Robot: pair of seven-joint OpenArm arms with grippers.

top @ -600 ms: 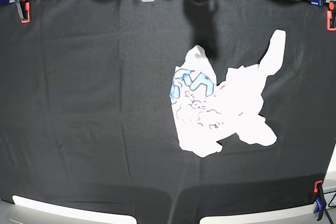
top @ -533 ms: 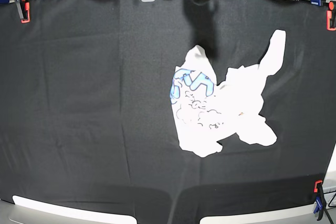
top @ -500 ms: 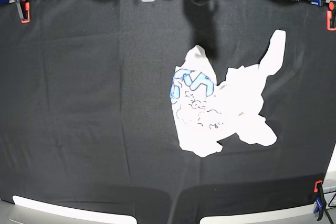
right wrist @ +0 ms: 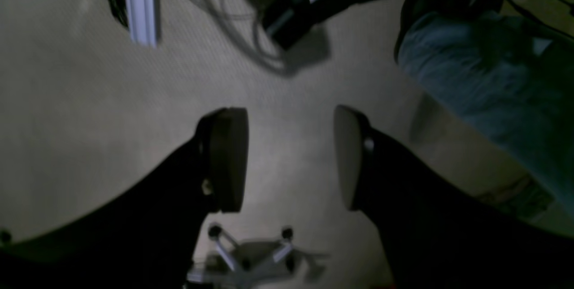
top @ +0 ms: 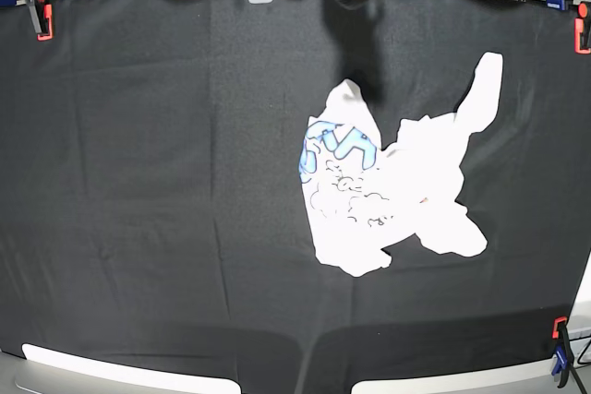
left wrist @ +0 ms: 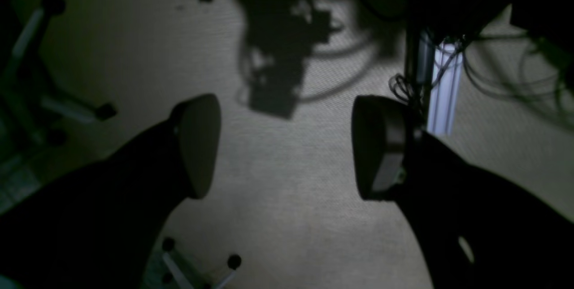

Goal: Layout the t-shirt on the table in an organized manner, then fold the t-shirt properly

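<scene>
Lying crumpled, t-shirt on table edged by clamps.

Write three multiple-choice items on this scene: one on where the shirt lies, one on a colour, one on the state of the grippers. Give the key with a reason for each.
1. Where does the t-shirt lie on the table in the base view?
A. Right of the middle
B. At the far left edge
C. Hanging off the near edge

2. What colour is the large lettering that shows on the t-shirt?
A. Green
B. Blue
C. Red

3. How do the left gripper and the right gripper stand?
A. Both shut on the t-shirt
B. One open, one shut
C. Both open and holding nothing

Key:
1 A: the crumpled white cloth lies right of centre, with black cloth all round it.
2 B: blue letters show on its upper left part.
3 C: each wrist view shows a wide gap between the jaws, with only floor behind.
</scene>
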